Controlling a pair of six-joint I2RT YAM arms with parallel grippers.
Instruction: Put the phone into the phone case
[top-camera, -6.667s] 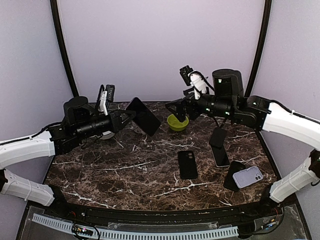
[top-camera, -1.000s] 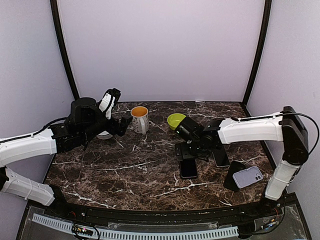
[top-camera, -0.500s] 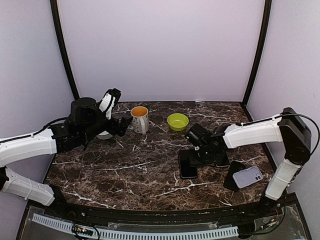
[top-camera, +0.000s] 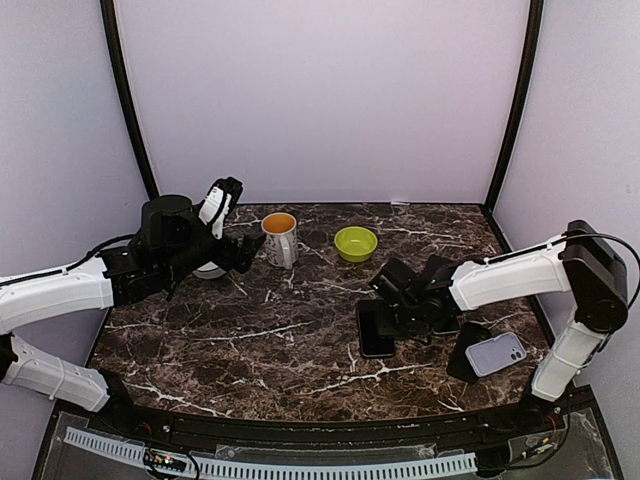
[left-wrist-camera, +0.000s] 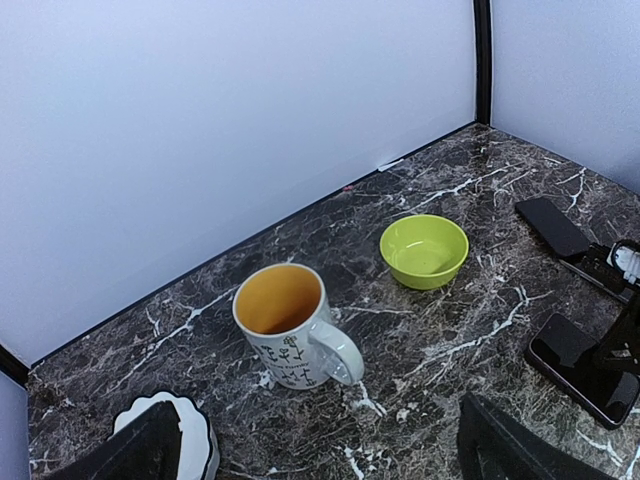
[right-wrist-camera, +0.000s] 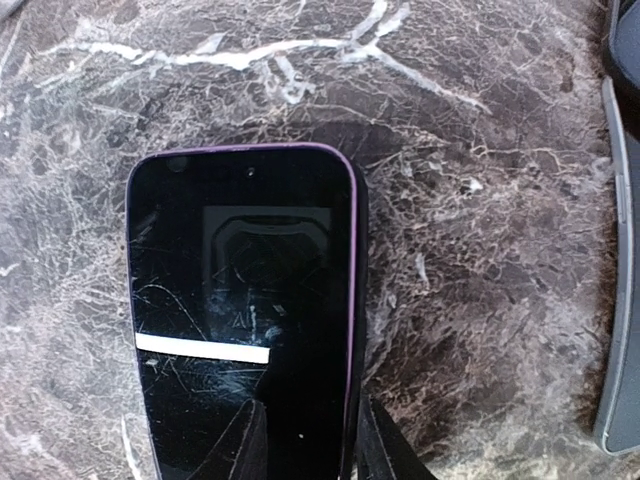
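Hovering at left: left gripper (left-wrist-camera: 320, 445), fingers wide apart, empty. Orange-lined mug (top-camera: 280, 238) upright, lime bowl (top-camera: 355, 243) right of it. Purple-rimmed phone (right-wrist-camera: 245, 300) face up on marble table (top-camera: 220, 340), lying on black case (right-wrist-camera: 361, 300), case edge showing along right side. Right gripper (right-wrist-camera: 310, 432) low at phone's near end, fingers narrowly apart, straddling that edge. Lilac case (top-camera: 497, 352) far right.

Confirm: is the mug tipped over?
No, the mug stands upright, its open orange inside facing up.

Even diffuse light, soft shadows; glare on phone (right-wrist-camera: 245, 300).
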